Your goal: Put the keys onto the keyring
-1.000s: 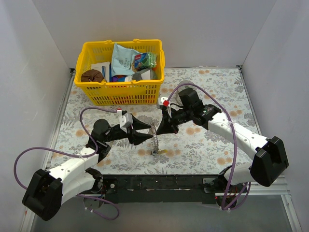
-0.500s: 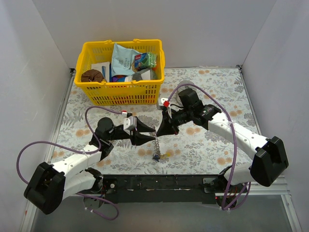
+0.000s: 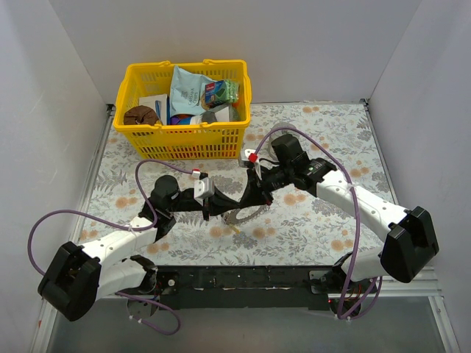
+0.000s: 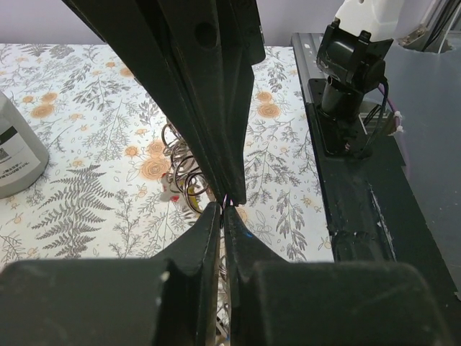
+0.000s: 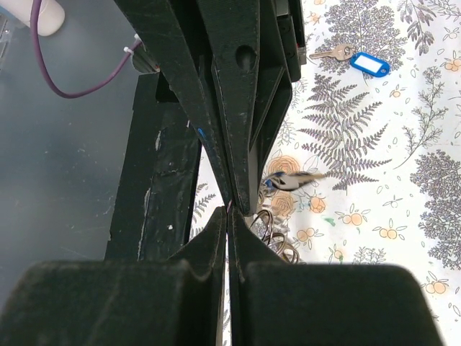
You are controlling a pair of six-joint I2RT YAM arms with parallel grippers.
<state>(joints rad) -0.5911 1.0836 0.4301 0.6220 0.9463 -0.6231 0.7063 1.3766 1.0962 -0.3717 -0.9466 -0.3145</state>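
**Mia:** What is new with the keyring [image 3: 238, 215]?

**Tom:** A moment ago it hung on its edge, like a thin line. Now it is tipped over, and the top view shows it as a flat oval. It is low in the middle of the frame, up off the worktop [image 3: 331, 129].

**Mia:** Who holds it?

**Tom:** Both arms. The left pincer [image 3: 221, 210] has slid in toward the right and is pinched tight on the ring's left side. The right pincer [image 3: 255, 200] is pinched tight on the other side and sits about where it was.

**Mia:** What does that mean for the job?

**Tom:** I think they are passing the ring from the right pincer to the left. The job is not done yet.

**Mia:** How can you tell?

**Tom:** The right wrist view shows a blue-tag key [image 5: 369, 65] lying alone on the worktop, at the upper right. I cannot find it in the top view. That view also shows a blurry key [image 5: 292, 180] in the middle, under the closed tips.

**Mia:** And the left wrist view?

**Tom:** It shows a grey can [image 4: 16, 148] at the left edge and a bunch of small wire loops [image 4: 184, 176] under the tips. The top view shows the ring and a yellow speck [image 3: 235, 229] there.
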